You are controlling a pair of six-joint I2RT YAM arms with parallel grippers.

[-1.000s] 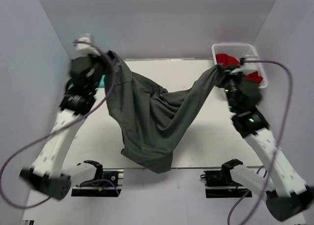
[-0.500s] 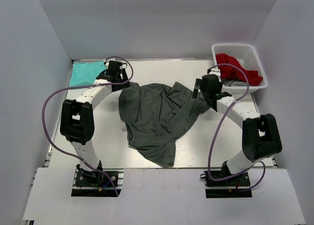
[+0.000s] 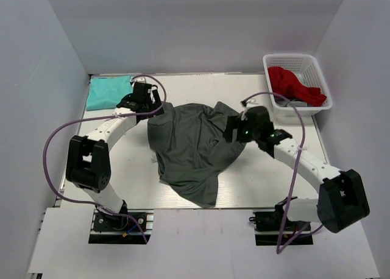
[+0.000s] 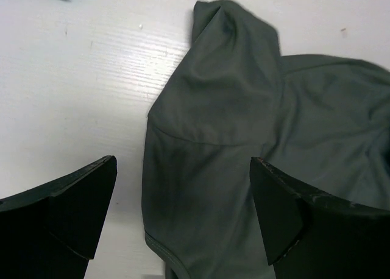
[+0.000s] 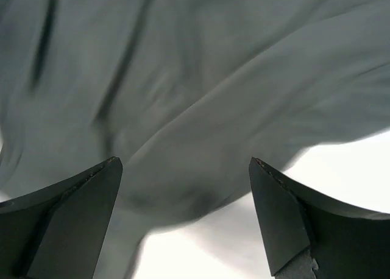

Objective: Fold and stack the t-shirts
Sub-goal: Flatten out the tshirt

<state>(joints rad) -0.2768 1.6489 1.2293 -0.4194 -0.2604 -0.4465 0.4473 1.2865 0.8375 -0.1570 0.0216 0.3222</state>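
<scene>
The dark charcoal t-shirt point(image 3: 192, 148) lies crumpled in a loose heap in the middle of the table, with one sleeve toward the back left. My left gripper point(image 3: 151, 107) hovers open over that sleeve and its hem point(image 4: 213, 139), with nothing between the fingers point(image 4: 183, 200). At the shirt's right edge my right gripper point(image 3: 233, 133) hangs open above rumpled grey folds point(image 5: 183, 78), and it is also empty point(image 5: 186, 194). The teal t-shirt point(image 3: 108, 91) sits folded to a rectangle at the back left corner.
A white lattice basket point(image 3: 292, 56) stands at the back right with a red garment point(image 3: 294, 84) in it. Bare white table point(image 4: 73, 96) shows to the left of the grey shirt. Grey walls close in the back and both sides.
A second ago both grippers held the grey shirt stretched up in the air. They have let go and come down, and the shirt now lies heaped on the table.
</scene>
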